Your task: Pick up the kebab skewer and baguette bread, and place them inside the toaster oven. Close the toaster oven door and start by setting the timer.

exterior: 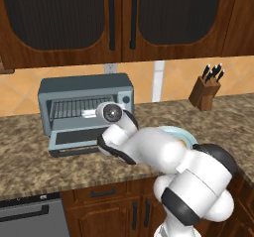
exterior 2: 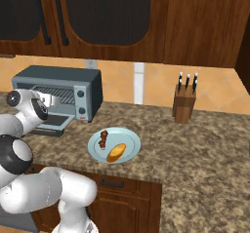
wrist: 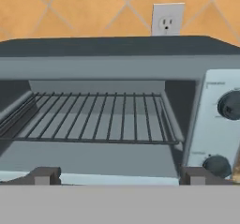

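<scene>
A: Grey-blue boxy toaster oven is seen at left of centre, against the tiled wall; its drop-down toaster oven door is lowered flat, wire rack bare.

B: Pale blue round plate is noted at centre frame, bearing the golden-orange baguette bread and dark red kebab skewer.

A: Two-finger gripper is held fully spread before the oven mouth, nothing grasped.

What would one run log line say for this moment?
gripper: open, empty, facing toaster oven | toaster oven door: down | kebab skewer, baguette bread: on plate | rack: bare
</scene>
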Controlling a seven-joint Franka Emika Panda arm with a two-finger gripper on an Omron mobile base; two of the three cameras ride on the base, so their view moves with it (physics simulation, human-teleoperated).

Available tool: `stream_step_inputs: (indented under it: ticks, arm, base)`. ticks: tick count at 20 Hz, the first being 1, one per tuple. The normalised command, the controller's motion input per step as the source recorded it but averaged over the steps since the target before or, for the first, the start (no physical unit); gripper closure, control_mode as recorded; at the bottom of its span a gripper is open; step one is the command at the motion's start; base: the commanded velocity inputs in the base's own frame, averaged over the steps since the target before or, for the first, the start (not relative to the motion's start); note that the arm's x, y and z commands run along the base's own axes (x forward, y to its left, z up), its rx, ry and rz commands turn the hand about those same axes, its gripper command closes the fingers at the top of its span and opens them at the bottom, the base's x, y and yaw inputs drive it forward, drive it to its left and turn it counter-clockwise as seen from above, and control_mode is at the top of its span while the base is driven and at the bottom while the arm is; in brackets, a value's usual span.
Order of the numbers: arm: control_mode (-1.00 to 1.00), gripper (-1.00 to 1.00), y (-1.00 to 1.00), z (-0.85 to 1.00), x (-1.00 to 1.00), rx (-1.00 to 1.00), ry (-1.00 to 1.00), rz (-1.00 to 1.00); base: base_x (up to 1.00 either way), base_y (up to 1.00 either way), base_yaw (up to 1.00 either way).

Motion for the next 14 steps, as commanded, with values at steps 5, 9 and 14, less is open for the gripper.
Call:
stream_step_inputs:
  ticks: [5, 9, 14]
  arm:
    - [-1.0, -1.0, 0.35, -0.01, 0.49, 0.0, 0.0, 0.0]
    - [-1.0, -1.0, 0.03, -0.03, 0.3, 0.03, 0.05, 0.01]
    - [-1.0, -1.0, 0.0, -0.15, 0.3, 0.01, 0.01, 0.03]
  base:
    - [0.0, 0.0, 0.0]
    - [0.0, 0.0, 0.0]
    - [0.0, 0.0, 0.0]
